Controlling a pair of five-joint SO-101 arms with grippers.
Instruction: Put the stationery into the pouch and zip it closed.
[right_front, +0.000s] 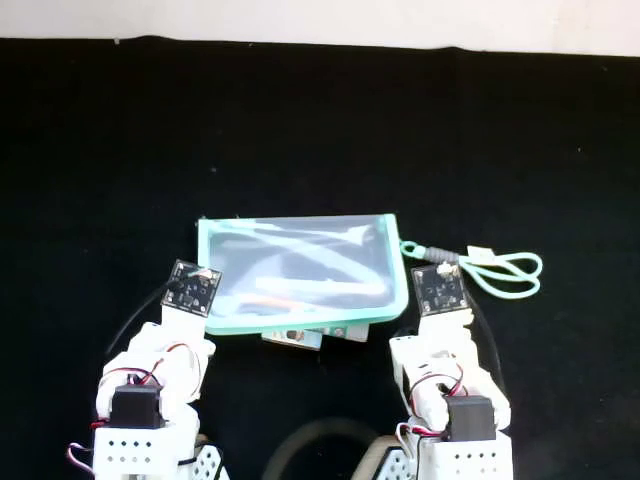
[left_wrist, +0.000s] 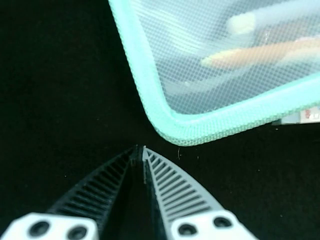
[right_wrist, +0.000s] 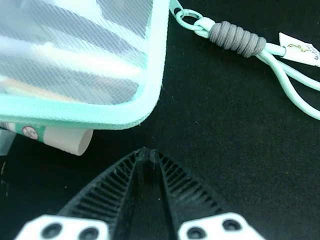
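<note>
left wrist view: pouch (left_wrist: 225, 65) corner just beside closed left tool (left_wrist: 138, 149), apart.

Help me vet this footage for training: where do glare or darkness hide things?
High view: the pouch shines pale, veiling the stationery inside; the table swallows shadows. Left wrist view: the darker of the left fingers merges with the table. Right wrist view: both right fingers do.

Pouch (left_wrist: 165, 40): translucent plastic sheet with a fine mesh weave, slight sheen. Its edge binding (right_wrist: 155, 60) is mint woven cloth tape, matt. Cord (right_wrist: 285, 75) off the pouch corner: smooth, mint. Grey wrap (right_wrist: 237, 38) on it is coarser, and there's a small paper-like tag (right_wrist: 300, 50). Tube (right_wrist: 65, 139) under the pouch: smooth white, matt. Table cover (right_front: 300, 130): matt black cloth. Left gripper (left_wrist: 139, 149) and right gripper (right_wrist: 146, 150): ribbed matt plastic.
</note>
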